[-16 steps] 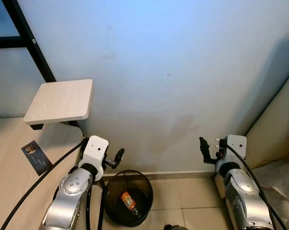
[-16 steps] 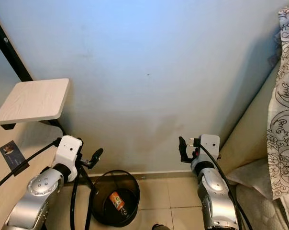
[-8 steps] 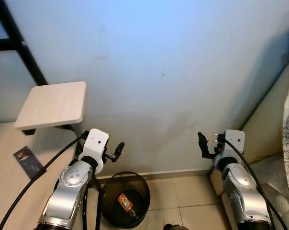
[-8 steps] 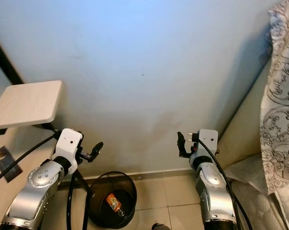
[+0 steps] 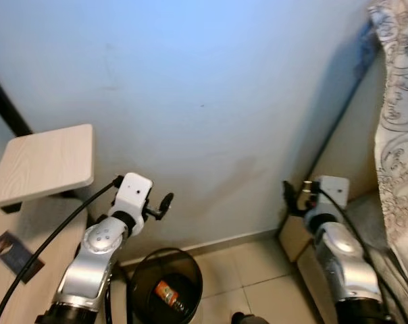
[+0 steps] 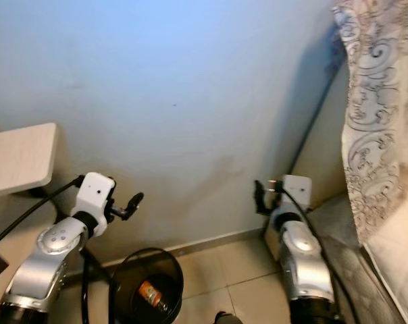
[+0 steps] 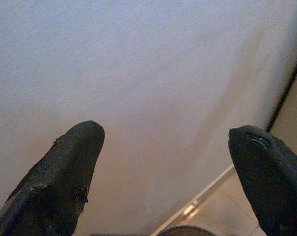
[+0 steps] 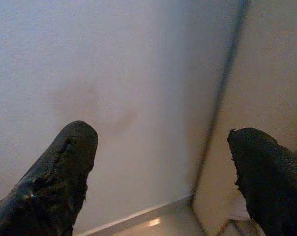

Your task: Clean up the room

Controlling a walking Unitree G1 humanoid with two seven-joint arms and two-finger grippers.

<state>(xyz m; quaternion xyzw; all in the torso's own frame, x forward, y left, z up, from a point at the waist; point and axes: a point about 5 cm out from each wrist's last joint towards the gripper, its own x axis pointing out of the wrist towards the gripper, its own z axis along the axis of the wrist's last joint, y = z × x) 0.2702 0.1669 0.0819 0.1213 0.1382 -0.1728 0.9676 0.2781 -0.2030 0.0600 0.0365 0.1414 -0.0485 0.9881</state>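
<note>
A black wire waste bin stands on the tiled floor against the wall, with an orange-labelled bottle lying inside it. My left gripper is raised above the bin, pointing at the wall; in the left wrist view its fingers stand wide apart with nothing between them. My right gripper is held up near the room's corner, also facing the wall. Its fingers are spread apart and hold nothing.
A pale wooden shelf on a black frame juts out at the left, with a dark card on the light surface below it. A beige bed base and patterned white cloth stand at the right. Blue-grey wall ahead.
The camera has swung to the right: the shelf and bin slid left and the patterned cloth came into view. Both grippers keep the same raised, open pose.
</note>
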